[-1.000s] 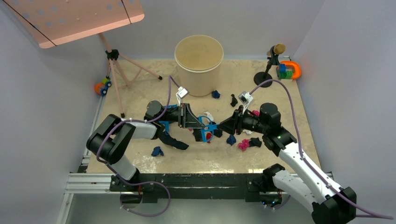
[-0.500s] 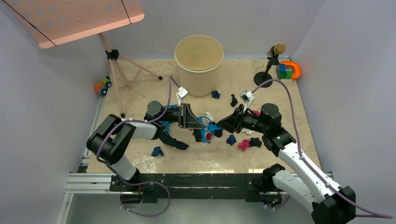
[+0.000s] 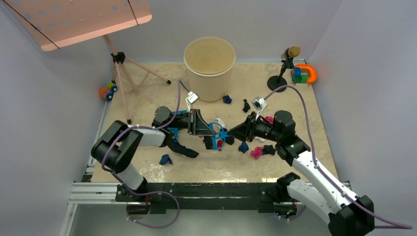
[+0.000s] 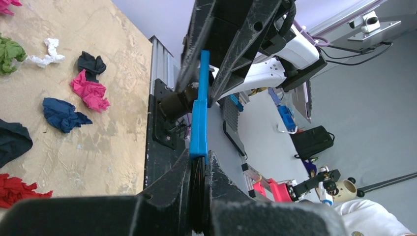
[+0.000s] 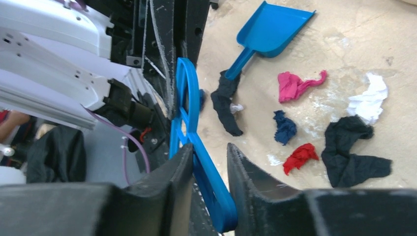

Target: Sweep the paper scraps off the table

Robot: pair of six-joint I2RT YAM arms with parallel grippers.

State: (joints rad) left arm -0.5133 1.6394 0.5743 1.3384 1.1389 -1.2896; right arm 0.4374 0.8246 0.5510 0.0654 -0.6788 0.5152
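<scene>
A small blue hand brush (image 3: 217, 133) hangs between my two grippers over mid-table. My left gripper (image 3: 206, 133) is shut on its black bristles (image 4: 198, 182). My right gripper (image 3: 230, 133) is open, its jaws either side of the blue handle's solid end, with a gap on one side. Paper scraps lie on the beige table (image 3: 290, 98): dark blue (image 3: 165, 159), pink (image 3: 256, 152), black (image 3: 246, 105), red (image 5: 301, 157), white (image 5: 368, 98) and green (image 4: 9, 51). A blue dustpan (image 5: 273, 29) lies flat beside a long black scrap (image 5: 226, 103).
A tall cream bucket (image 3: 209, 66) stands at the back centre. A tripod (image 3: 123, 73) stands at the back left, with a toy (image 3: 108, 91) beside it. A black stand (image 3: 280, 73) and colourful toys (image 3: 304, 73) are at the back right. A black rail (image 3: 206, 189) runs along the near edge.
My right arm has edged slightly left toward the brush handle. The left arm and the brush have not visibly moved.
</scene>
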